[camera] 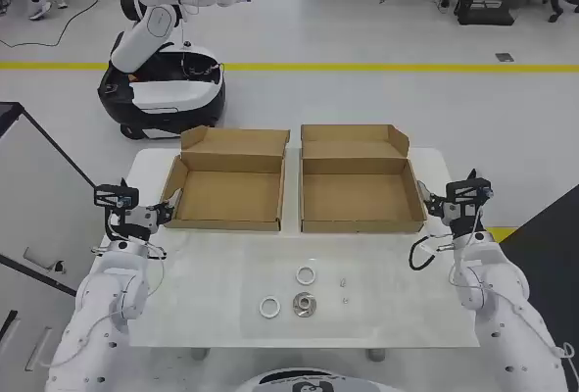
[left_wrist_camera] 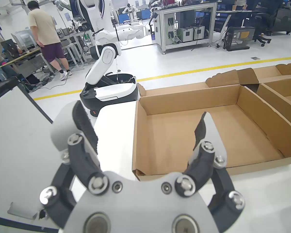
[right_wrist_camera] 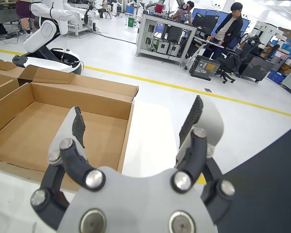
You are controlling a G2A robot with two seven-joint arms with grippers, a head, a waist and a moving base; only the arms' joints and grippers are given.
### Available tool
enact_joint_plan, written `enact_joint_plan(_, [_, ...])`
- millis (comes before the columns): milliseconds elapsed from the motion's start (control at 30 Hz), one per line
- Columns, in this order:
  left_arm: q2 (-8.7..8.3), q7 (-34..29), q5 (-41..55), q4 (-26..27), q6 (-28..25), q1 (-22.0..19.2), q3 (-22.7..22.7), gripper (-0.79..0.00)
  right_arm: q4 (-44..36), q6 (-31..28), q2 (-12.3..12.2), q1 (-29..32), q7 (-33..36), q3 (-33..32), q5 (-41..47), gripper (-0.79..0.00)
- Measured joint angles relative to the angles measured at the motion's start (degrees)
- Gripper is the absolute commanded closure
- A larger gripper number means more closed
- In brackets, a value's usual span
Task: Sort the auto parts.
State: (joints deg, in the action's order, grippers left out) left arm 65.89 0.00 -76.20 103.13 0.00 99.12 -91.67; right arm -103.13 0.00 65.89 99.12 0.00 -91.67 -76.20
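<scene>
White rings (camera: 307, 275), metal part (camera: 306, 307) flat before boxes (camera: 232, 196).

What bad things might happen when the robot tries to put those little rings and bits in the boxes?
1. The tiny parts lie flat and are very small, so they may be missed or slip out.
2. One ring lies right beside the metal part; grabbing one could knock the other away.
3. The left gripper and right gripper sit close to the box walls, so a swing might shove the left box or right box.
</scene>
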Motion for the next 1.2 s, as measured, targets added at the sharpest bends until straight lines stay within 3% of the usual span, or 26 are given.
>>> enact_joint_plan(567, [0.0, 0.0, 0.0, 0.0, 0.0, 0.0, 0.0, -0.785, -0.36, -0.67, -0.02, -0.07, -0.33, -0.23, 0.13, -0.785])
enact_joint_plan(767, [0.0, 0.0, 0.0, 0.0, 0.0, 0.0, 0.0, -0.785, -6.49, -9.26, -0.77, 0.93, 4.49, -3.74, -0.44, -0.785])
enact_joint_plan(1200, [0.0, 0.0, 0.0, 0.0, 0.0, 0.0, 0.0, -0.785, -21.23, -35.2, -3.02, -0.62, 28.99, -10.61, 7.49, -0.785])
